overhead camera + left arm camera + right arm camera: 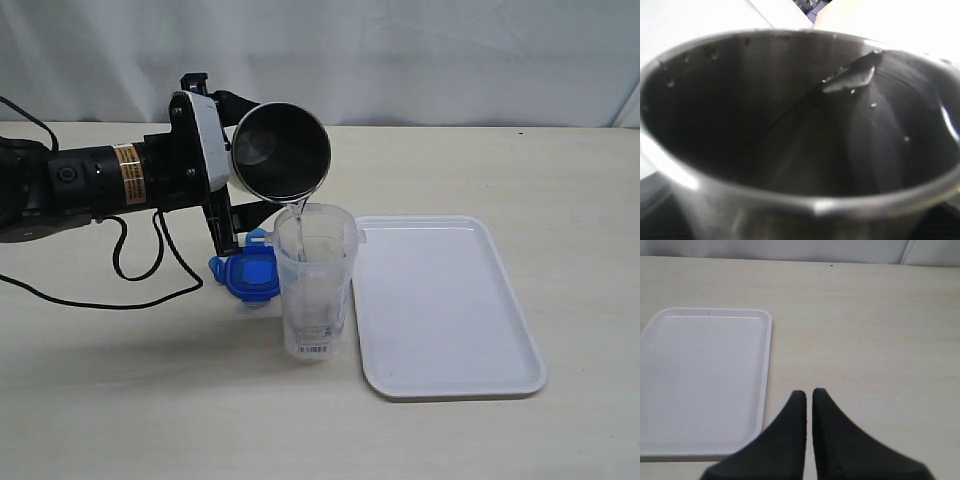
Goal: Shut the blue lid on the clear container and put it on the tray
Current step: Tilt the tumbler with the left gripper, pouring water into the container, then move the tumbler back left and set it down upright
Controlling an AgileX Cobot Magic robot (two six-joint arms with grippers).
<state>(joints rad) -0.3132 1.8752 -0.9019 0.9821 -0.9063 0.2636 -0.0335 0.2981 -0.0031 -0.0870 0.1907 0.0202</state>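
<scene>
Plastic, transparent: the clear container [316, 285], tall and narrow, stands upright on the tabletop [560, 170] at lower centre of the exterior view. Its mouth is open, with a small lip on the right of the rim and a barcode label near the base. It sits just left of the tray's left edge; whether the two touch cannot be told.

Plastic, blue: the blue lid [250, 275] lies flat on the tabletop just left of the container and partly behind it, flaps splayed outward. Its centre marking is too small to make out.

Plastic, white: the tray [440, 310] is rectangular, with rounded corners and a low raised rim, and lies right of centre. In the right wrist view it fills the left side [705, 385].

Steel: the steel tumbler [280, 152] is tipped with its mouth toward the camera at upper centre, above the container. A thin clear stream [298, 215] runs from its lip into the container's mouth. The left wrist view shows its dark interior [790, 125], beaded with droplets.

Left pincer [228, 165]: clamped on the tumbler, one finger above it and one below, on an arm reaching in from the left edge. A black cable [140, 280] loops beneath.

Right pincer [809, 395]: black fingers drawn nearly together, holding nothing, over bare tabletop right of the tray.
</scene>
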